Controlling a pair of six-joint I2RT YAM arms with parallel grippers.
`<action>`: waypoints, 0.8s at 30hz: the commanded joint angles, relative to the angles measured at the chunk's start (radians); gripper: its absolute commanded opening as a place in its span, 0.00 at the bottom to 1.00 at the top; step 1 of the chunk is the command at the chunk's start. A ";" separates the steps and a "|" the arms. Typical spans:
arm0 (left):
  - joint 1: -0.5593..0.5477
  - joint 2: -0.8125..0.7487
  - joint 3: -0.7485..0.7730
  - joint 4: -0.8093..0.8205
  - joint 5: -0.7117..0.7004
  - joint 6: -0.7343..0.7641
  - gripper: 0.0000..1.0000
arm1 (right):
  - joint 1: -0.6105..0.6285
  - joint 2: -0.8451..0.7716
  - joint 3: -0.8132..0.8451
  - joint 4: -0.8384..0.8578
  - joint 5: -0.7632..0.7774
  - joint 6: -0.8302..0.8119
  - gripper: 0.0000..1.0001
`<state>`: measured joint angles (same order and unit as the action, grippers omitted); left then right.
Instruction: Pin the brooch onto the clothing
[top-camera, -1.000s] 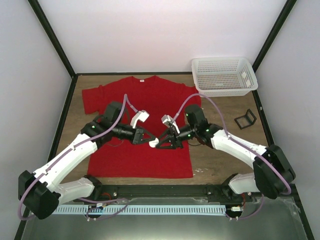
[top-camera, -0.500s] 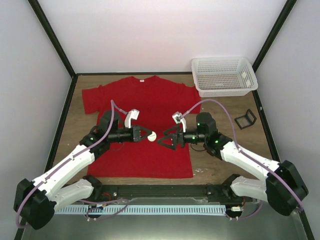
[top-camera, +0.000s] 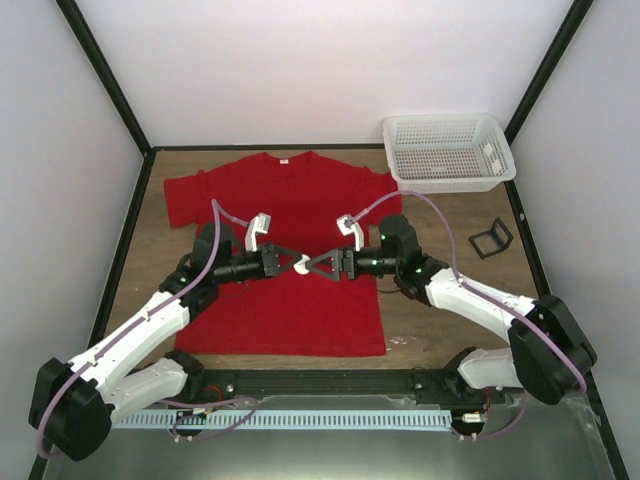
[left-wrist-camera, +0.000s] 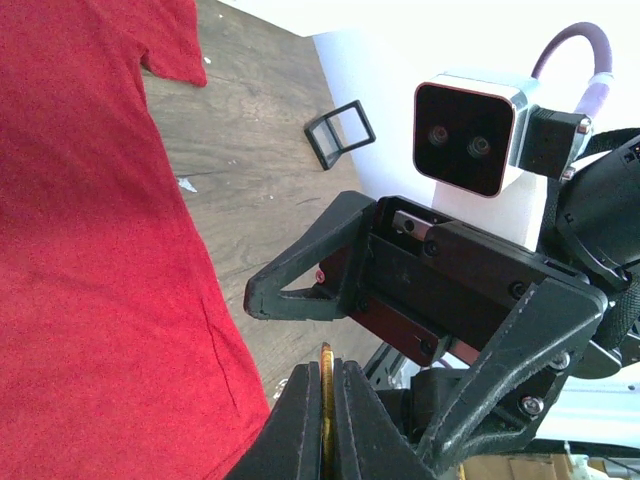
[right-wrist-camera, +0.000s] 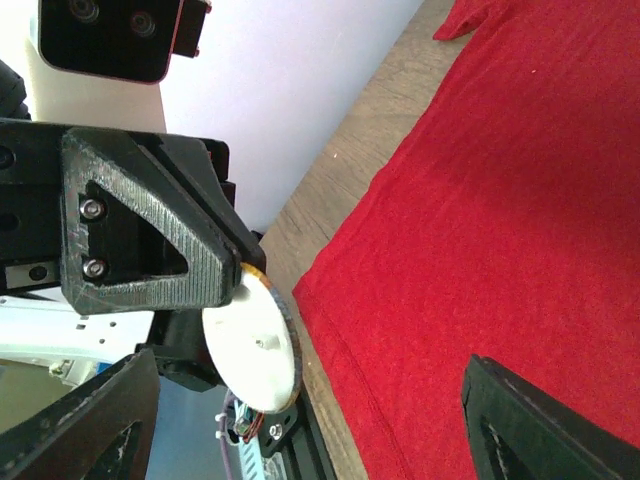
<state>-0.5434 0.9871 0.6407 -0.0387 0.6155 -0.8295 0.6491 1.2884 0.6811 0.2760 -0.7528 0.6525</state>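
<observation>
Since half a second ago the right arm has swung inward and lifted, so the gap between the two arms has closed: the right pincer (top-camera: 314, 264) now faces the left pincer (top-camera: 294, 264) tip to tip above the middle of the red T-shirt (top-camera: 290, 200).

The left pincer is pressed together on the brooch (right-wrist-camera: 255, 345), gripping the small disc by its edge. In the left wrist view only a thin brassy rim shows between the fingers. In the right wrist view the disc's plain white side faces the camera, with a tiny nub at its centre.

The right pincer stands spread wide. The brooch sits just ahead of it, within the span of its two fingers and nearer one of them; whether that finger touches the disc cannot be told.

The T-shirt lies flat on the wooden surface (top-camera: 440, 215), neck toward the far wall. A white mesh basket (top-camera: 448, 150) rests at the far right corner, and a small black wire stand (top-camera: 490, 238) sits on the bare wood well apart from the shirt.
</observation>
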 joint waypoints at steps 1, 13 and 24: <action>0.013 -0.006 -0.014 0.040 0.033 -0.005 0.00 | -0.002 0.020 0.064 -0.001 0.015 -0.008 0.76; 0.025 0.004 -0.017 0.064 0.078 0.001 0.00 | -0.002 0.088 0.094 0.008 -0.001 -0.004 0.61; 0.026 0.014 -0.016 0.098 0.136 0.010 0.00 | -0.002 0.122 0.101 -0.049 -0.004 -0.016 0.58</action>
<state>-0.5156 0.9981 0.6247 -0.0059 0.6800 -0.8310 0.6491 1.3869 0.7429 0.2676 -0.7715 0.6464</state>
